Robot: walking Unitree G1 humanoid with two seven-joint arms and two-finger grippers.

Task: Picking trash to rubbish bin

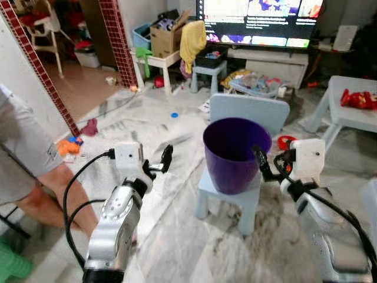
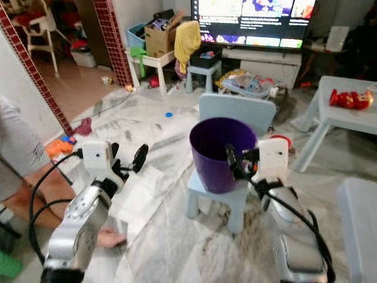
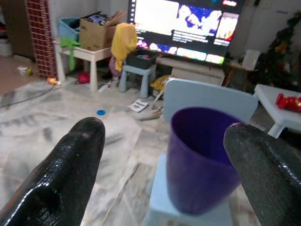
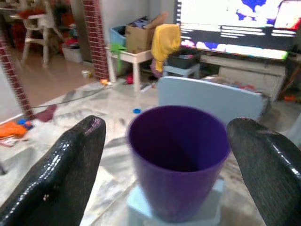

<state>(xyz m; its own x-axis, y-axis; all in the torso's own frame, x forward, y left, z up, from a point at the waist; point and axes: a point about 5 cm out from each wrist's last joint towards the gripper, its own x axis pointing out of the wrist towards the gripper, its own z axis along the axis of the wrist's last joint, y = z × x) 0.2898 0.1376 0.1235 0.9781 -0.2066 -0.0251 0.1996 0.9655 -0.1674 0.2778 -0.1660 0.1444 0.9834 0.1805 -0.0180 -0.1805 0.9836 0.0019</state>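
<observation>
Both arms are raised before the robot with nothing held: the left end effector (image 1: 158, 165) has its black fingers (image 3: 70, 165) spread wide, and the right end effector (image 1: 270, 165), fingers likewise wide apart, hovers just beside the purple rubbish bin (image 1: 235, 154). The bin stands upright on the seat of a small pale-blue chair (image 1: 247, 112), its mouth open and apparently empty. No piece of trash can be told for certain; a white sheet of paper (image 2: 141, 180) lies flat on the marble floor (image 1: 177, 236) below the left arm and is the likeliest candidate. It would be light and limp, hard to pinch while flat, so an edge or raised corner looks the best hold. The bin looks like light plastic and could tip off the chair if knocked. A person's leg (image 1: 47, 194) and foot (image 2: 109, 237) are near the left arm, and cables hang from both wrists. Farther off are a white tabletop (image 1: 353, 112) with a red toy (image 1: 358, 99), a stool, and a lit television (image 1: 259, 20).
</observation>
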